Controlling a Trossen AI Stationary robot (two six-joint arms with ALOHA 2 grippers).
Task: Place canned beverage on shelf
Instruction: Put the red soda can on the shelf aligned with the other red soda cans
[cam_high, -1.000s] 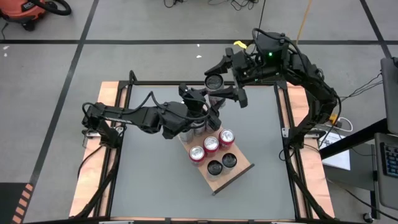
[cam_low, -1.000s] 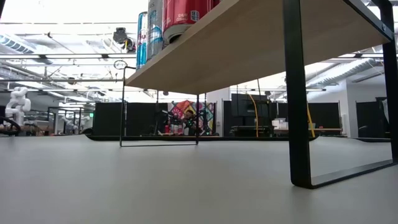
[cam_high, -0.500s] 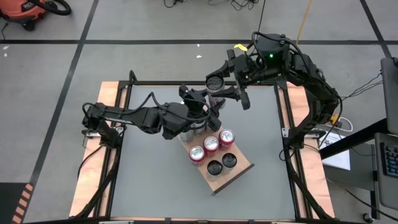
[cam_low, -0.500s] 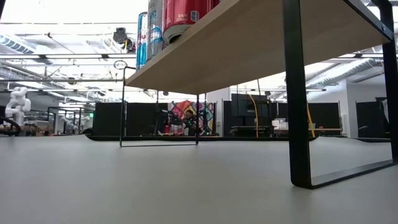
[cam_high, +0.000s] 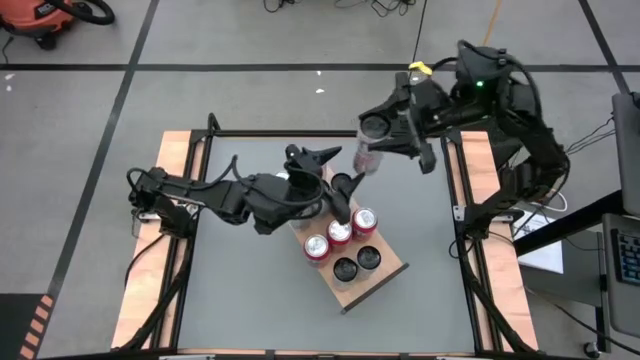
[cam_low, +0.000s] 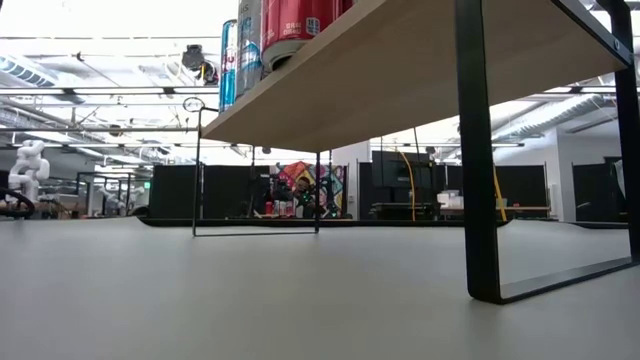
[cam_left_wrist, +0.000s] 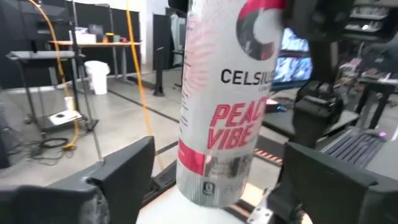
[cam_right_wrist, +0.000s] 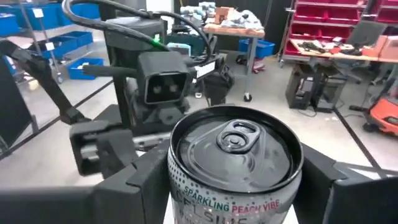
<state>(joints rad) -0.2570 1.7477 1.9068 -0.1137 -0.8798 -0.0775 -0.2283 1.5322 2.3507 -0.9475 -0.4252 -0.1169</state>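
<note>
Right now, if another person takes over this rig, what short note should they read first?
Right gripper: shut on the white can, held in the air beyond the shelf's far end.
Left gripper: open, fingers either side of that can, not gripping it.
Shelf: three red cans in a row and two dark cans stand on it; more cans at its far end are partly hidden by the left arm.
Done: five or more cans placed.
Left: set the white can on the shelf, perhaps on the bare near end.
</note>
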